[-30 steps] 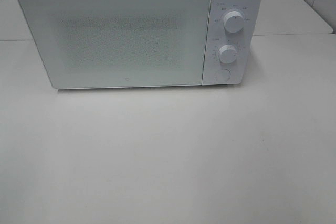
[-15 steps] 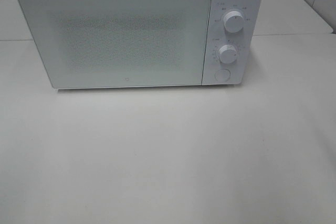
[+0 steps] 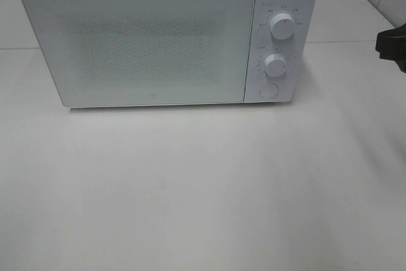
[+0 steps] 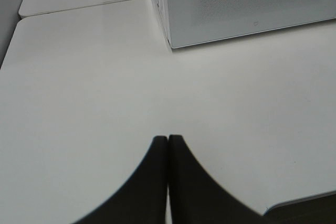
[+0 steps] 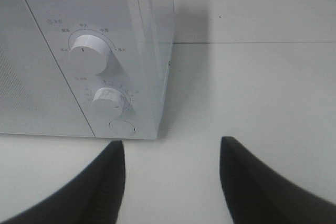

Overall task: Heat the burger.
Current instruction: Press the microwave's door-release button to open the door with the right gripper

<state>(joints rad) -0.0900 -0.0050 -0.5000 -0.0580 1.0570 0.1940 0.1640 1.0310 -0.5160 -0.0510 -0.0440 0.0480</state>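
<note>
Newly in from the right: right gripper point(image 5: 172, 144), jaws apart, empty; left gripper point(image 4: 168, 145) pressed together, empty; burger unseen, likely soft; hold bun sides.

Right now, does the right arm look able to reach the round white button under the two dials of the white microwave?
Probably yes. The right gripper faces the control panel of the white microwave with fingers apart, and only white tabletop lies between it and the round white button.
</note>
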